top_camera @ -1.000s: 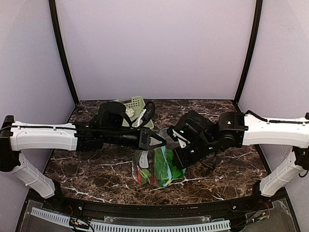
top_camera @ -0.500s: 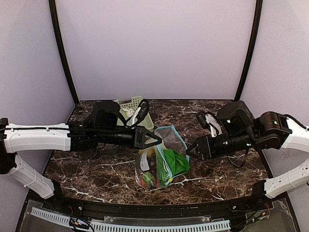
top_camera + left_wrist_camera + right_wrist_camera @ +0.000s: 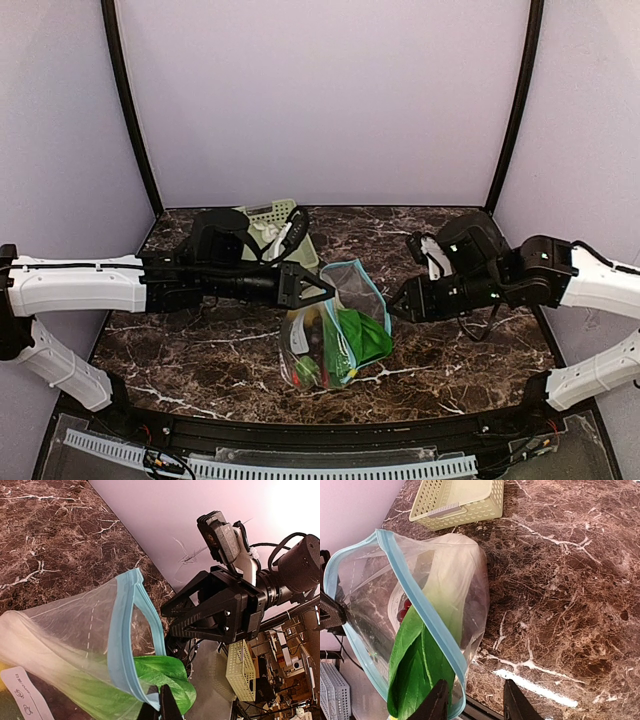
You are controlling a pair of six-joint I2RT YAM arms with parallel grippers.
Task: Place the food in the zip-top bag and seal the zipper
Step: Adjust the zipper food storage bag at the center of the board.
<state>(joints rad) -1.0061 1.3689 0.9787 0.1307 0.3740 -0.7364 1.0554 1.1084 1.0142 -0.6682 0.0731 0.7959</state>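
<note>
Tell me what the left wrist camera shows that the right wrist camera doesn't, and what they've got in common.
Only the left wrist view: the right gripper seen from the front, jaws apart, and the white label on the zip-top bag. Only the right wrist view: the pale green basket beyond the bag, and red food inside the bag. Both: the bag's light blue zipper unsealed, mouth gaping, with a green bok choy leaf poking out.
</note>
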